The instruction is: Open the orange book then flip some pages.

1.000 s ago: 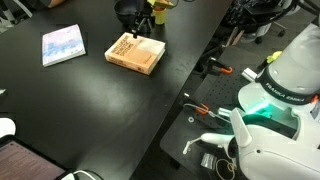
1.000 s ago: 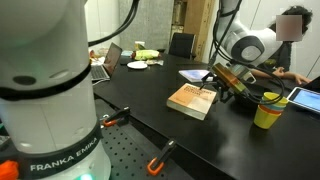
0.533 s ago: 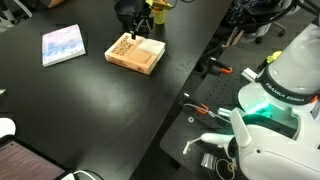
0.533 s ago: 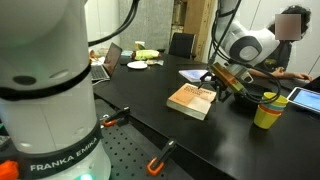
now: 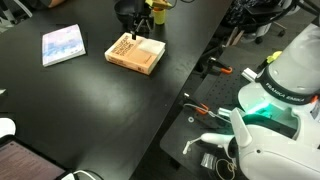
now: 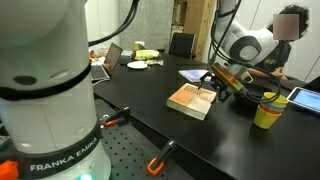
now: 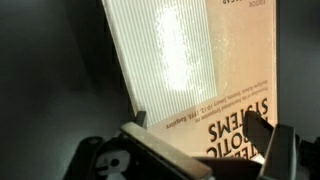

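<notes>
The gripper (image 7: 205,138) is hovering with its fingers spread wide, gripping nothing, over one end of the closed book (image 5: 135,53), which is lying flat beneath it. A yellow cup (image 6: 265,110) is standing just beside the gripper; its contents are unclear.

Thick orange-tan book (image 7: 195,75) with dark print: one end was cut off by wrist view's top edge; cover centre lost in glare; title partly hidden behind dark fingers (image 7: 283,150), themselves cropped at bottom edge.
</notes>
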Motion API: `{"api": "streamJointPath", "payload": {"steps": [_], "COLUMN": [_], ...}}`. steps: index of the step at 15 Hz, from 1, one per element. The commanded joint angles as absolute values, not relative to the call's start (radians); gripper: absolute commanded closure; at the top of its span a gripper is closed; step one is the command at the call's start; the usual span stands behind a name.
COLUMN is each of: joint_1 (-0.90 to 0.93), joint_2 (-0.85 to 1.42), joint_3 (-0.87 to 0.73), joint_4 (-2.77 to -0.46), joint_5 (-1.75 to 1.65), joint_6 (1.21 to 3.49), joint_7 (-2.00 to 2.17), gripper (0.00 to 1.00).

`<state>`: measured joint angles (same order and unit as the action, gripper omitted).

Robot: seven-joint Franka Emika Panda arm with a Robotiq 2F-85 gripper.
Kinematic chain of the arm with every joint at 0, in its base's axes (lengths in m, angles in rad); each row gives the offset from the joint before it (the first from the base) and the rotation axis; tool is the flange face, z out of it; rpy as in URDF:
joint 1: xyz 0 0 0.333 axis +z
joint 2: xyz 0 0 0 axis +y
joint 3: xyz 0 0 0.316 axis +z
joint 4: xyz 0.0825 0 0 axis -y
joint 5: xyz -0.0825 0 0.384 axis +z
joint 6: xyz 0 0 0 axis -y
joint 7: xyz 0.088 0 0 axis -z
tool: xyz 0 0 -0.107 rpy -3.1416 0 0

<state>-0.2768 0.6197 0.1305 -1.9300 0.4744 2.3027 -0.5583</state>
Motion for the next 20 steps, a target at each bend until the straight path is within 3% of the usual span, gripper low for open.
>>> {"api": "streamJointPath", "payload": {"steps": [1,20], "joint_1": [-0.260,-0.200], "joint_2": [0.613,0.558], "joint_3": [0.104,0.117], "joint_4": [-1.924,-1.870], "joint_5": [0.425,0.318], "joint_6": [2.291,2.224], "joint_7": [-0.509,-0.393], "gripper": [0.00,0.00]}}
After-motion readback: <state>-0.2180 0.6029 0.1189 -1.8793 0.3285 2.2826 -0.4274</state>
